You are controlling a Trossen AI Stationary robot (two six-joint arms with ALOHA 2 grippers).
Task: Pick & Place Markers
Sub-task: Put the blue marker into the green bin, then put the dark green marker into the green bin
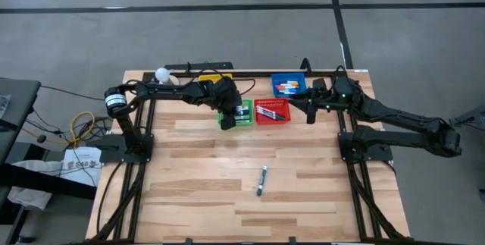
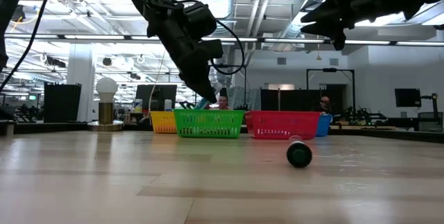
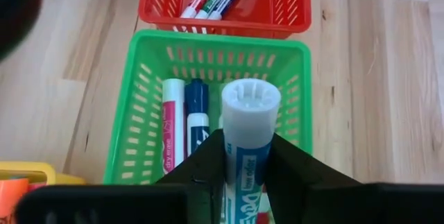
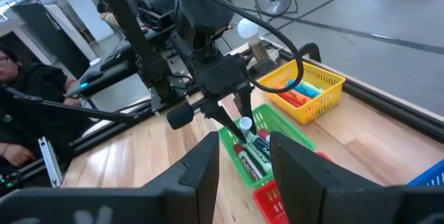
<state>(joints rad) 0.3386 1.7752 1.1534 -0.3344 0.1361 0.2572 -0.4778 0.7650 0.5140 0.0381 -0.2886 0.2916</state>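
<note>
Left gripper point(image 1: 236, 113) is hovering over the green basket point(image 1: 226, 123) at upper centre of the high view, fingers pinching a white-capped marker point(image 3: 247, 137) that's hanging to one side of the two markers already inside; its long axis is lining up with theirs. Right gripper point(image 1: 311, 113), jaws spread and empty, is waiting beside the red basket point(image 1: 284, 117). Loose green marker point(image 1: 262, 180) is lying lower centre, about equally far from both.

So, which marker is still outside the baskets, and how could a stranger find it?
Start from the row of baskets at the far side of the wooden table. Come toward the near edge: one marker lies alone on bare wood. Unlike every other marker, it is in no basket.
</note>
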